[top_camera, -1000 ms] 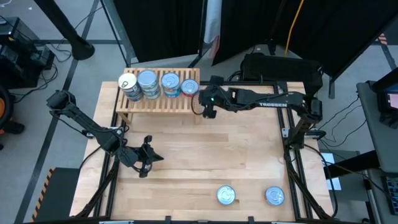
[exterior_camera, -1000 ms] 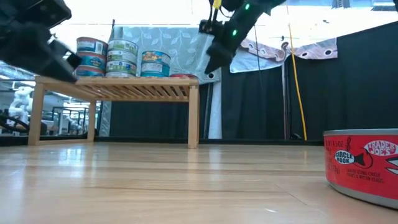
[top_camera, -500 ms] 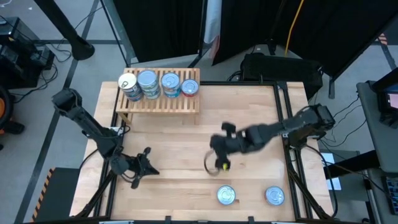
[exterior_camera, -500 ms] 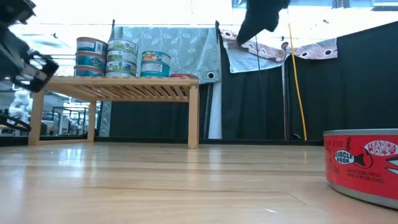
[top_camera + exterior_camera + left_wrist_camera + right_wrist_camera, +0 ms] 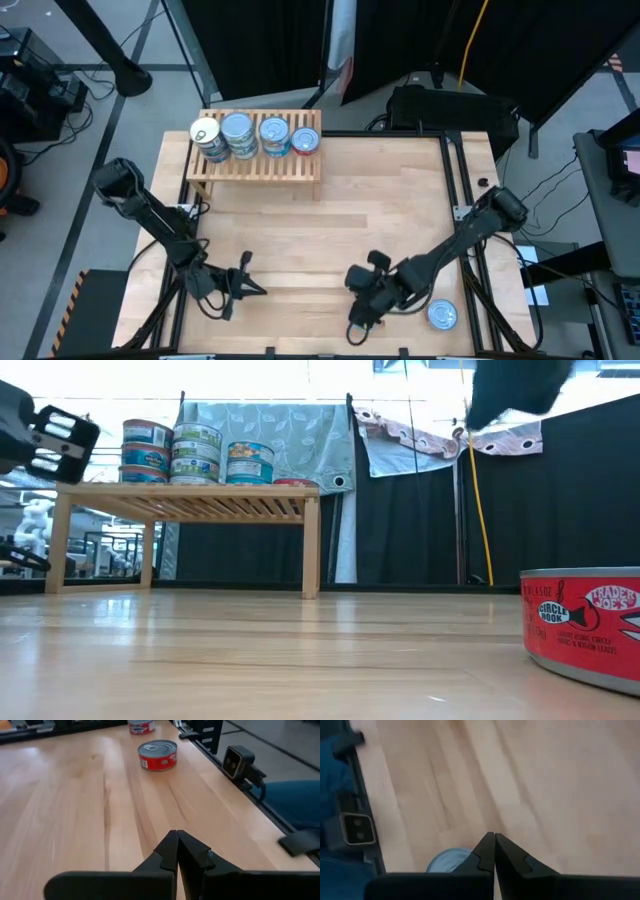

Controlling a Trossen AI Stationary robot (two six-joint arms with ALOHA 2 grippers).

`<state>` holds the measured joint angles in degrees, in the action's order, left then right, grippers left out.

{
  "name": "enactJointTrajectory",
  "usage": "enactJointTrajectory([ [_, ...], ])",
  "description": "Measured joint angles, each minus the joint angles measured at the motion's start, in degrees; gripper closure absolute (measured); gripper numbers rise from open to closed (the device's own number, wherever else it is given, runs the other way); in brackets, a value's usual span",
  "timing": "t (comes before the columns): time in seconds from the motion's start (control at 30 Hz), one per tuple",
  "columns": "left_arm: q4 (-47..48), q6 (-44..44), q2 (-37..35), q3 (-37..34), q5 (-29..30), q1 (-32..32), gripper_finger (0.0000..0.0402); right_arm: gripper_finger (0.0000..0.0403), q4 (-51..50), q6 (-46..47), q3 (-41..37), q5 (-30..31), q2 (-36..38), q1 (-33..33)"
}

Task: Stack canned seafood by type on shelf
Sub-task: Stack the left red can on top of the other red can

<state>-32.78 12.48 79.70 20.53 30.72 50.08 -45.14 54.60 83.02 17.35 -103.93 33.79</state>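
- A red-sided tin (image 5: 585,622) lies nearest the low camera on the table (image 5: 380,210).
- Along the table's near edge, the right hand (image 5: 362,322), its fingers pressed together and holding nothing, hangs over a silver-topped tin (image 5: 449,861); another tin (image 5: 441,316) lies just beside.
- The left hand (image 5: 248,288), fingers likewise closed and holding nothing, hovers over the near left part.
- Far back, the shelf (image 5: 255,160) carries stacked tins (image 5: 237,132) in a row.

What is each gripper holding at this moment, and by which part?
Nothing. The left gripper is shut and empty above bare table. The right gripper is shut and empty too, above a tin it does not grip.
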Motion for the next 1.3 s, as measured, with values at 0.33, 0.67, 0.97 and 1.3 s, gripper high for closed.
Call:
enactJointTrajectory([
  [0.33,0.1,-2.7,5.7,4.4,0.0,-1.4,0.0391,0.0403,5.1,1.9,0.0,-9.1,-10.3,0.8],
  [0.67,0.1,-3.0,5.8,4.4,1.0,-1.6,0.0391,0.0403,7.4,1.7,0.0,-5.6,-12.3,0.1],
  [0.97,-2.9,-5.4,5.8,4.4,1.0,-4.0,0.0391,0.0403,9.0,-1.9,0.0,-5.4,-12.3,-2.4],
  [1.3,-9.5,-8.9,5.8,5.0,1.1,-7.6,0.0391,0.0403,19.1,-16.2,0.0,-0.9,-13.8,-9.7],
])
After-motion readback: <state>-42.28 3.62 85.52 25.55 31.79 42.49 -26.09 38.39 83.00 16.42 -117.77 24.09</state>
